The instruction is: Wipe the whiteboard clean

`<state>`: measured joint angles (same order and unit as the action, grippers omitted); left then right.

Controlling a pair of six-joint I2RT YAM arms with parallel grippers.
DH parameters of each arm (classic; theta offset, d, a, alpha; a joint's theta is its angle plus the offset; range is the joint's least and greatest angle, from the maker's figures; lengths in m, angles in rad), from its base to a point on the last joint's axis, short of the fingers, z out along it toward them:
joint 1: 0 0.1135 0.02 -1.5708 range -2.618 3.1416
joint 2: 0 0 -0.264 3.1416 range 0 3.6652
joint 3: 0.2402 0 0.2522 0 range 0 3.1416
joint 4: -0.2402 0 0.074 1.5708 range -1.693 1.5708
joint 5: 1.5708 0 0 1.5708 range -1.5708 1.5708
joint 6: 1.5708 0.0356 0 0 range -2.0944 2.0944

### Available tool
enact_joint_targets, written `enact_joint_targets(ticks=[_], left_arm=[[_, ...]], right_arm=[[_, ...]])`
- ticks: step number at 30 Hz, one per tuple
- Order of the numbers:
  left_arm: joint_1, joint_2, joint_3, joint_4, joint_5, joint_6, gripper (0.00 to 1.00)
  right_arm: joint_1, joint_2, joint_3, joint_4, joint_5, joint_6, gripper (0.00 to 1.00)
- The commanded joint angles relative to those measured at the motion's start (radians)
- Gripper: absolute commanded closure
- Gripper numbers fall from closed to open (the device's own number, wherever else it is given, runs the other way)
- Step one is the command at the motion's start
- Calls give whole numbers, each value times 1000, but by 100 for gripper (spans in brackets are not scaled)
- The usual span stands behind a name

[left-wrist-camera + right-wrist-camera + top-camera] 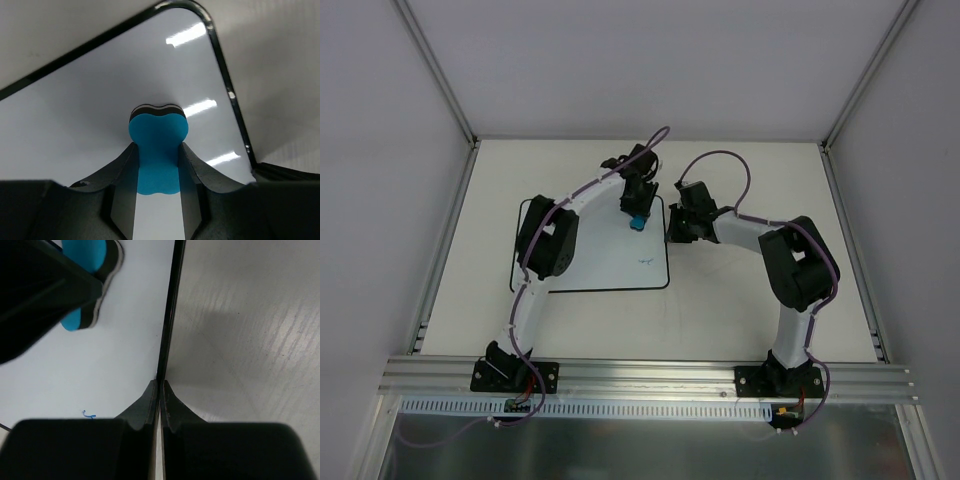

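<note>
**user1:** ok so where's everything at? I see the flat white rectangular whiteboard [595, 265] with the thin black border lying on the cream desk [740, 300], centre-left in the top view. Its long axis runs left-right across the frame.

**user2:** yep. The left claw [637, 210] is clamped narrow on the small blue foam eraser [158, 130] with the dark felt sole. The eraser looks pressed onto the board near its upper right corner. The right claw [160, 390] is pinched shut right at the board's right edge, and the black border runs straight into the slit between the fingers. Can't tell if it's actually nipping the rim or just pressing there.

**user1:** board looks nearly clean tbh

**user2:** nearly. There's one tiny blue scribble [644, 262] in the lower right part of the board. That's what matters imo: it sits straight down the frame from the eraser, across the board's short side. So the left arm is the one to drag back toward its base. The right one seems to be just steadying.
</note>
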<state>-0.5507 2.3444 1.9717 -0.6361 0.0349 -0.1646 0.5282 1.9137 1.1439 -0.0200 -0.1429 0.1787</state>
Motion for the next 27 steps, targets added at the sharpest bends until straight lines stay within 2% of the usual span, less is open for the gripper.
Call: enact_joint_targets(ticks=[1, 7, 9, 15, 20, 27], left_arm=[[-18, 24, -80, -70, 99, -16, 100], [104, -123, -226, -65, -27, -153, 100], [144, -177, -281, -66, -128, -139, 100], [175, -249, -415, -65, -184, -110, 100], [137, -272, -479, -56, -112, -139, 100], [-27, -234, -429, -34, -46, -194, 100]], right_arm=[[15, 10, -39, -69, 0, -16, 100], [16, 8, -50, -67, 0, -21, 99], [15, 5, -53, -66, 2, -22, 100], [16, 5, -58, -58, -3, -25, 100], [16, 5, -58, -49, -11, -25, 100], [16, -5, -70, -32, -29, -16, 100]])
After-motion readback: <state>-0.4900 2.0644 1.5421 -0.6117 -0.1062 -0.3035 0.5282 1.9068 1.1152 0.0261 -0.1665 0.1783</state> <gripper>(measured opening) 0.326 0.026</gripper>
